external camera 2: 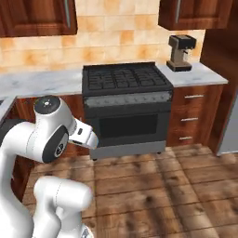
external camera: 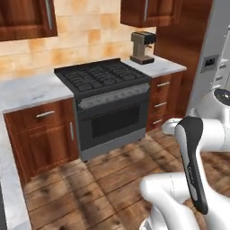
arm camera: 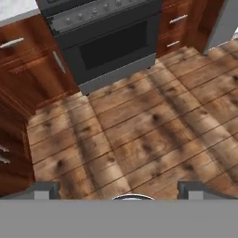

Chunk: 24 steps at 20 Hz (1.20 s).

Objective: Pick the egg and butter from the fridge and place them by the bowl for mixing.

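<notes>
While we face the stove (external camera: 105, 78), the fridge (external camera: 218, 54) stands off to our right, past the coffee maker (external camera: 143, 47). Our gripper (arm camera: 118, 188) points at the wood floor (arm camera: 139, 130), wide open, holding nothing. We must turn right.

Left and right base views: behind arm, facing forward-down, mid-range. Shared: stove (external camera: 105, 78), coffee machine (external camera: 143, 46), wood floor (external camera: 103, 179). Fridge (external camera: 218, 54) at left view's right edge. Hand view: looking down over floor toward oven door (arm camera: 114, 46).
</notes>
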{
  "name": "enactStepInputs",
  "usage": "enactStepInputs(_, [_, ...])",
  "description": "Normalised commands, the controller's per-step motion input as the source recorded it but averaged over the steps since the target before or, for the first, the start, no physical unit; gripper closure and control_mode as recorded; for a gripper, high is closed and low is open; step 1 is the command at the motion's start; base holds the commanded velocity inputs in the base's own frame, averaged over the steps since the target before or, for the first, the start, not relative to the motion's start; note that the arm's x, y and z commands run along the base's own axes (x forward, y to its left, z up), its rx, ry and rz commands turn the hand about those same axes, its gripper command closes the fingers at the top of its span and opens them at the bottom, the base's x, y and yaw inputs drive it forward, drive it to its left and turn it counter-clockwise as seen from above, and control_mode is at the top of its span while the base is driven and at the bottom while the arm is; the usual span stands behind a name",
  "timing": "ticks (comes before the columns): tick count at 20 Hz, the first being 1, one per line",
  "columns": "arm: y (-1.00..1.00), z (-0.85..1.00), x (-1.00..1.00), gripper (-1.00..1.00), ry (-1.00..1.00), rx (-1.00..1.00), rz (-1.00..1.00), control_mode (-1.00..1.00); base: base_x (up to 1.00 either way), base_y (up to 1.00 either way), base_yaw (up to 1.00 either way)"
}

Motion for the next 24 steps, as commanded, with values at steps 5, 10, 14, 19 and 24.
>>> enactStepInputs(5, [0.0, 0.0, 0.0, -1.0, 0.0, 0.0, 0.0, 1.0, 0.0, 0.07, -1.0])
enactStepInputs(10, [0.0, 0.0, 0.0, -1.0, 0.0, 0.0, 0.0, 1.0, 0.02, 0.06, -0.97])
enactStepInputs(14, [0.0, 0.0, 0.0, -1.0, 0.0, 0.0, 0.0, 1.0, 0.54, 0.14, -0.48])
enactStepInputs(19, [0.0, 0.0, 0.0, -1.0, 0.0, 0.0, 0.0, 1.0, 0.88, 0.15, -0.07])
enactStepInputs(24, [0.0, 0.0, 0.0, -1.0, 0.0, 0.0, 0.0, 1.0, 0.94, 0.12, 0.0])
